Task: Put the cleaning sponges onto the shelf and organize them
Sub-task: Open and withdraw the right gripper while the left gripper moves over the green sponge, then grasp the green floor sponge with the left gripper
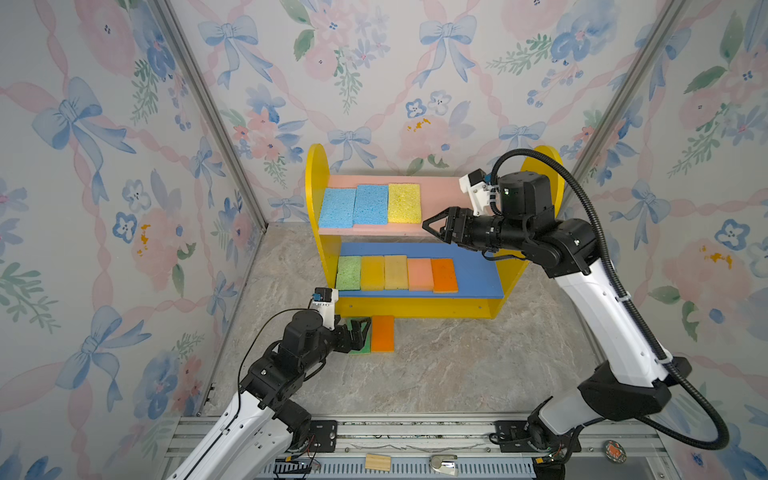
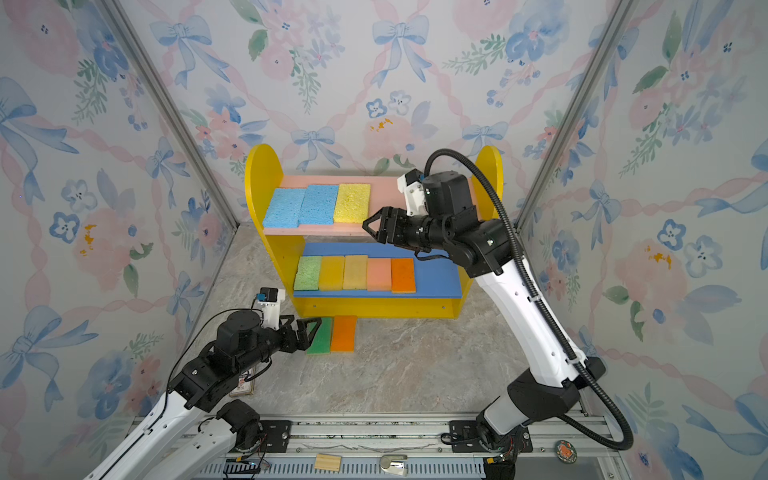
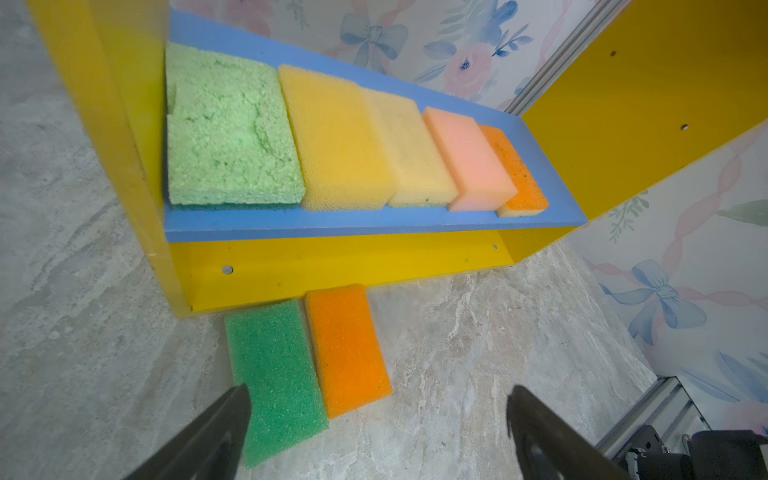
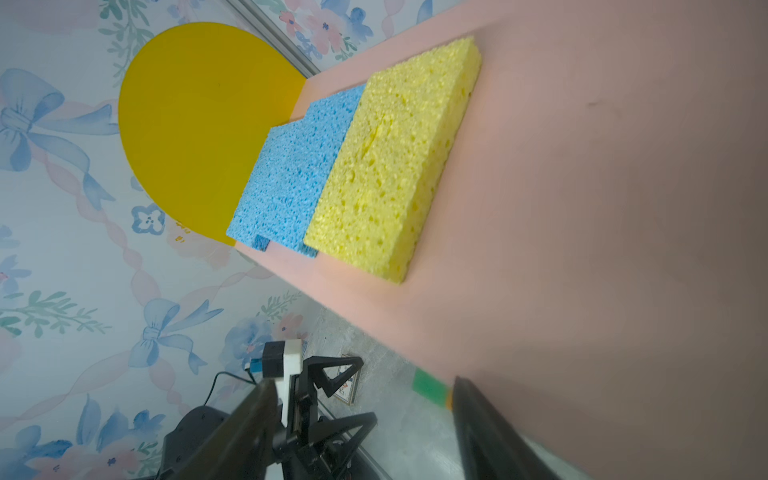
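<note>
- The small two-tier wooden shelf with yellow round-topped side panels stands at the back of the marble-patterned counter.
- Eight of the ten foam sponges in view already lie flat on it.
- On its pink upper board, two blue porous sponges and a yellow porous sponge sit side by side at the left end. The right end of that board is bare.
- On its blue lower board five sponges form a tight row: light green, yellow-orange, pale yellow, peach-pink and orange. A bare stretch lies to their right.
- Two sponges are left on the counter, edge to edge just in front of the shelf's base: a dark green foam sponge and an orange foam sponge.
- The left end effector is spread wide and holds nothing. It is well above the dark green sponge's outer edge, and one finger overlaps that sponge's near corner in the left wrist view. It does not touch the sponge.
- The right end effector is parted and empty, at the front edge of the pink board just right of the yellow sponge.
- By my reading the job is mostly done. Lifting the dark green sponge looks like the step in hand, with the orange one after it, and either board has room.
</note>
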Action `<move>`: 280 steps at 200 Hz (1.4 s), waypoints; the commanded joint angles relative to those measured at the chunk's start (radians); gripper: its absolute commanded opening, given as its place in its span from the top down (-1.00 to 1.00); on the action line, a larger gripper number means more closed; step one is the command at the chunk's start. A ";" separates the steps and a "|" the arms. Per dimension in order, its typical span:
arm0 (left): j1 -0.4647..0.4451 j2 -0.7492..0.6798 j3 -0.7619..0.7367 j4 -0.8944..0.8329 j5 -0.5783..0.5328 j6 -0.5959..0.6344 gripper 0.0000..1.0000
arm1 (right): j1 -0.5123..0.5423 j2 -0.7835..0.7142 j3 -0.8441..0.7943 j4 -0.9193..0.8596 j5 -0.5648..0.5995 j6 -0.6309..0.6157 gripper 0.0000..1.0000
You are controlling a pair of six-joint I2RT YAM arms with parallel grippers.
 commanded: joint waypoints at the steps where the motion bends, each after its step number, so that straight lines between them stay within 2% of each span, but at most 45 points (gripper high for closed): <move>1: 0.006 0.079 0.022 -0.105 0.003 -0.113 -0.96 | 0.024 -0.184 -0.193 0.093 0.026 -0.010 -0.48; 20: 0.008 0.154 0.024 -0.162 -0.060 -0.141 -0.96 | 0.024 -0.356 -0.408 0.179 0.040 0.016 -0.56; 43: 0.026 0.221 0.019 -0.171 -0.101 -0.150 -0.96 | 0.026 -0.520 -0.588 0.185 0.071 0.028 -0.64; 70: 0.033 0.308 0.033 -0.162 -0.158 -0.141 -0.95 | 0.024 -0.654 -0.751 0.148 0.104 0.028 -0.76; 90: 0.042 0.387 0.034 -0.140 -0.159 -0.121 -0.87 | 0.024 -0.721 -0.860 0.139 0.111 0.034 -0.82; 136: 0.065 0.554 0.023 -0.034 -0.083 -0.069 -0.34 | 0.021 -0.799 -1.013 0.143 0.102 0.037 -0.89; 190: 0.139 0.691 0.035 0.015 -0.017 -0.007 0.00 | 0.018 -0.812 -1.075 0.141 0.100 0.022 -0.95; 238: 0.168 0.722 0.027 0.058 0.042 0.009 0.40 | 0.009 -0.804 -1.088 0.142 0.108 0.013 -0.98; 264: 0.178 0.743 0.021 0.058 0.055 0.023 0.73 | 0.010 -0.794 -1.086 0.147 0.106 0.016 -0.99; 277: 0.185 0.750 0.013 0.058 0.057 0.030 1.00 | 0.009 -0.793 -1.085 0.148 0.108 0.018 -1.00; 280: 0.186 0.750 0.012 0.059 0.058 0.030 1.00 | 0.009 -0.792 -1.085 0.148 0.109 0.020 -1.00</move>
